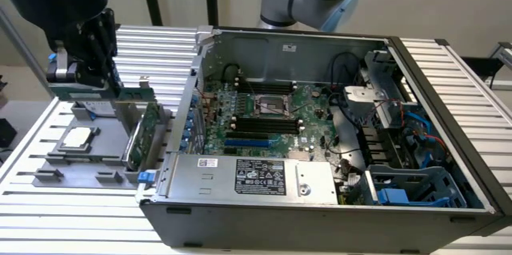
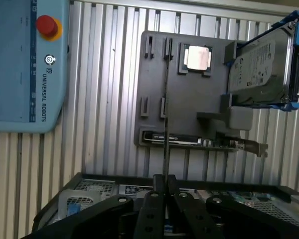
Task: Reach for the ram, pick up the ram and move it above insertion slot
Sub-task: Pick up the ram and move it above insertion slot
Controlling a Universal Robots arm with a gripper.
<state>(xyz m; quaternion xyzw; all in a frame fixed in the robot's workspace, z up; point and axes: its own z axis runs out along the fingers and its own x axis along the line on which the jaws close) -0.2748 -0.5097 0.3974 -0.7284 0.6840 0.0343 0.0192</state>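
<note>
Gripping the ram (image 2: 165, 99), the gripper (image 2: 165, 185) hangs over the grey holder tray (image 2: 189, 94).

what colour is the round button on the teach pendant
Red, on a yellow ring, on the light blue teach pendant; the button shows best in the wrist view.

1. The table (image 1: 448, 69) is ribbed, brushed aluminium with a dull silver sheen.
2. The computer case (image 1: 320, 222) has matt dark grey sheet-metal walls and a paler bare-metal interior.
3. The power supply (image 1: 248, 177) is smooth light grey metal carrying a glossy black printed label.
4. The motherboard (image 1: 308, 96) is green circuit board with black plastic slots.
5. The parts tray (image 2: 189, 99) is matt dark grey plastic.
6. The gripper (image 2: 165, 186) is matt black, seemingly plastic.
7. The teach pendant (image 2: 20, 64) is smooth light blue plastic with a glossy red button.
</note>
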